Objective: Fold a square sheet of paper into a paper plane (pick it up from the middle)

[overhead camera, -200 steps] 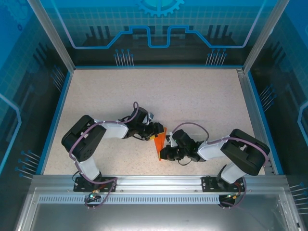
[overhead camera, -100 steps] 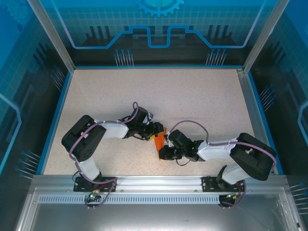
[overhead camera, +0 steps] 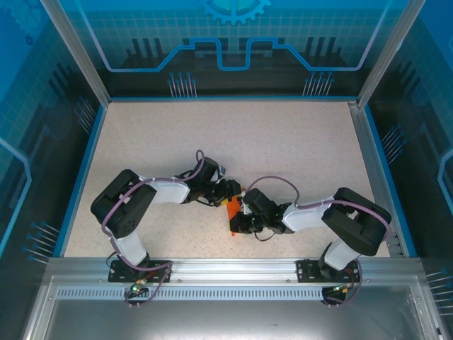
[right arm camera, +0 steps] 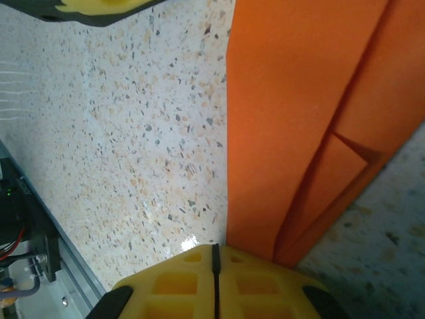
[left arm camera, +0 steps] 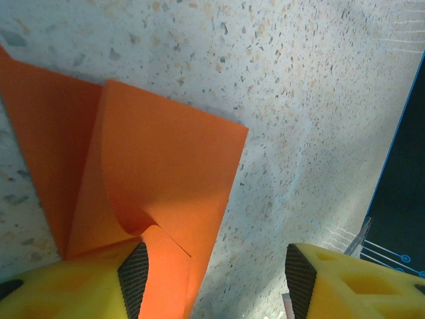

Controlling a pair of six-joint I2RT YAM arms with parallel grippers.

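Observation:
The square sheet of paper [overhead camera: 233, 210] is a folded orange piece with creased layers, lying on the speckled table between the two arms. My left gripper [overhead camera: 228, 193] is at its far side. In the left wrist view the left gripper [left arm camera: 216, 282] is open, and the orange paper [left arm camera: 153, 173] reaches in beside the left pad [left arm camera: 133, 279]; bare table fills the rest of the gap. My right gripper [overhead camera: 243, 218] is at the paper's near right side. The right gripper [right arm camera: 214, 262] is shut with its fingers pressed together low over the table, and the paper [right arm camera: 292, 119] runs under its right finger.
The speckled table [overhead camera: 283, 142] has blue rails at its left and right edges and a metal rail [overhead camera: 226, 273] in front by the arm bases. Blue printed walls stand behind. A left fingertip [right arm camera: 99, 6] shows at the top of the right wrist view.
The right gripper has slid a little to the left along the paper, its elbow swinging. The paper's near end has shifted slightly left. The left arm has held still.

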